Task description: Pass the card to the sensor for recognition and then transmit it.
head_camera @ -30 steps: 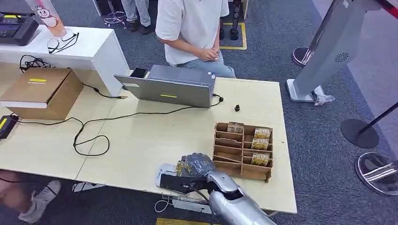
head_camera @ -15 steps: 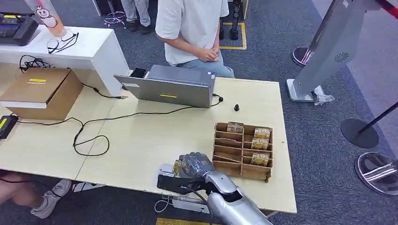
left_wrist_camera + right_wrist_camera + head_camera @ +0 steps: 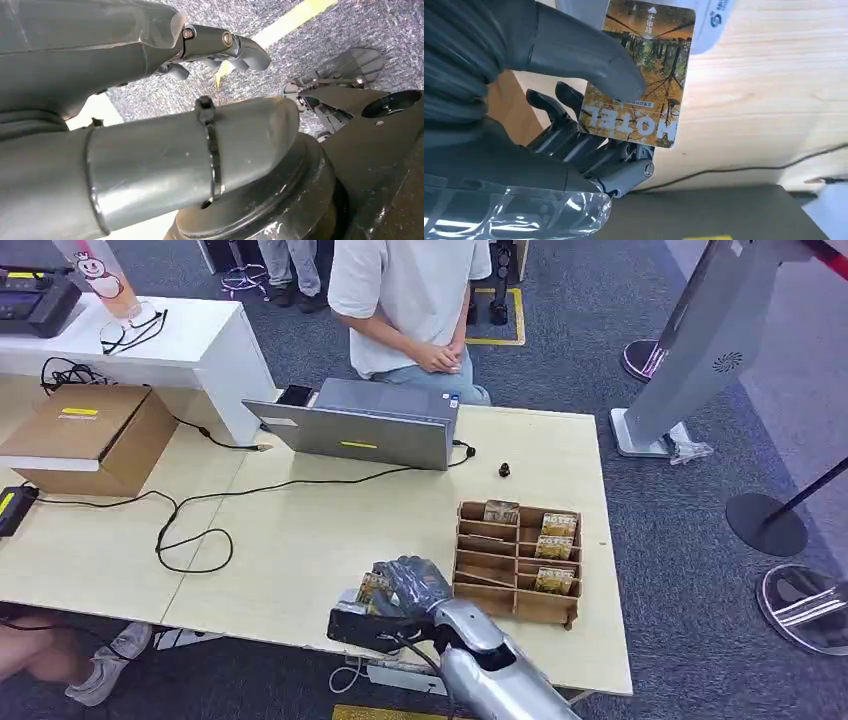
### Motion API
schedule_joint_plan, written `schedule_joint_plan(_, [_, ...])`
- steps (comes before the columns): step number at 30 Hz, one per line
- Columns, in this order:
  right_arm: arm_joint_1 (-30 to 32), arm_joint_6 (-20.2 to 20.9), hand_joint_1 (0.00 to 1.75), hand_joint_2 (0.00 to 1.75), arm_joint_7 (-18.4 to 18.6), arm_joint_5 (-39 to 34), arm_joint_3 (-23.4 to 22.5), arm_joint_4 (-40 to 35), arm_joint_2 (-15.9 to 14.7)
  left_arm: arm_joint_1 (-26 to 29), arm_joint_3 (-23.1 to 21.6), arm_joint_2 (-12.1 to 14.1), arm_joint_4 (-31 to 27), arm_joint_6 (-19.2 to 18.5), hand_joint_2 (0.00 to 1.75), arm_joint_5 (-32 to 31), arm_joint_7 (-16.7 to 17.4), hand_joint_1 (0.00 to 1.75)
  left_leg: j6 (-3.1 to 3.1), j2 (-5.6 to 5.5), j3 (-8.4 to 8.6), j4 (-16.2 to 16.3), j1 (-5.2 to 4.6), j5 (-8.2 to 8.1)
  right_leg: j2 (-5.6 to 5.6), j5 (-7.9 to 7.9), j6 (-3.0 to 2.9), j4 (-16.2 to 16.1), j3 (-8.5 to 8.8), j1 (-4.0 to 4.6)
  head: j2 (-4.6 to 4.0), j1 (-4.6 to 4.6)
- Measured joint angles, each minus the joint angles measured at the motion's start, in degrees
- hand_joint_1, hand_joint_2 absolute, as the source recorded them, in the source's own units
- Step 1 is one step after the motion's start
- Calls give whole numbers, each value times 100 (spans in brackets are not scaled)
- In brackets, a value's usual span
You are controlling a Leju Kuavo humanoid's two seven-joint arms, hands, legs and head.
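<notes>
The right robot hand had its thumb and fingers closed on the card, pinching it flat near the front edge of the surface. The card hung over the sensor, a white, rounded pad lying close to that front edge; whether card and pad touched could not be told. Judging by this, the pick-up from the rack was done and the recognition step was in hand, while the handing-on was yet to come. Who or what was to receive the card the pictures did not say, though a person sat beyond the far edge behind a laptop.

The card was a thin, stiff rectangle with rounded corners, glossy, printed with autumn trees and the word HOTEL. The rack was a plywood box of small compartments, several holding like cards. The surface was pale wood-grain laminate, smooth and matt. The left robot hand hung over carpet, fingers open and holding nothing.
</notes>
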Motion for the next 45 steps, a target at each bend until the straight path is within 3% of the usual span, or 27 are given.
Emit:
schedule_joint_plan(11, [70, -88, 175, 175, -269, -219, -85, -1120, -251, 5, -13, 2, 0, 22, 0, 26, -77, 0, 0, 0, -1, 0, 0, 0, 0, 0, 0, 0, -2, 0, 0, 0])
schedule_joint_plan(19, [62, -428, 175, 175, -573, -284, -264, -2048, -382, 10, -37, 0, 0, 66, 0, 50, -175, 0, 0, 0, -3, 0, 0, 0, 0, 0, 0, 0, -3, 0, 0, 0])
schedule_joint_plan(22, [52, -741, 175, 175, -722, -201, -310, -2199, -400, 9, -85, 0, 0, 77, 0, 15, -179, 0, 0, 0, -3, 0, 0, 0, 0, 0, 0, 0, -2, 0, 0, 0])
schedule_joint_plan(30, [-39, -1116, 175, 175, -798, -66, -345, -2208, -402, -11, -155, 0, 0, 81, 0, -4, -149, 0, 0, 0, -3, 0, 0, 0, 0, 0, 0, 0, -2, 0, 0, 0])
schedule_joint_plan(40, [-339, -2011, 175, 175, -934, 157, -383, -1583, -271, -44, -162, -4, 0, 72, 0, 9, -83, 0, 0, -1, -4, 0, 0, 0, -1, 0, 0, 0, -2, 0, 0, 0])
schedule_joint_plan(45, [-375, -2197, 175, 175, -931, 242, -439, -1390, -206, -55, -166, -7, 0, 59, 0, 9, -59, 0, 0, -1, -4, 0, 0, 0, -1, 0, 0, 0, -2, 0, 0, 0])
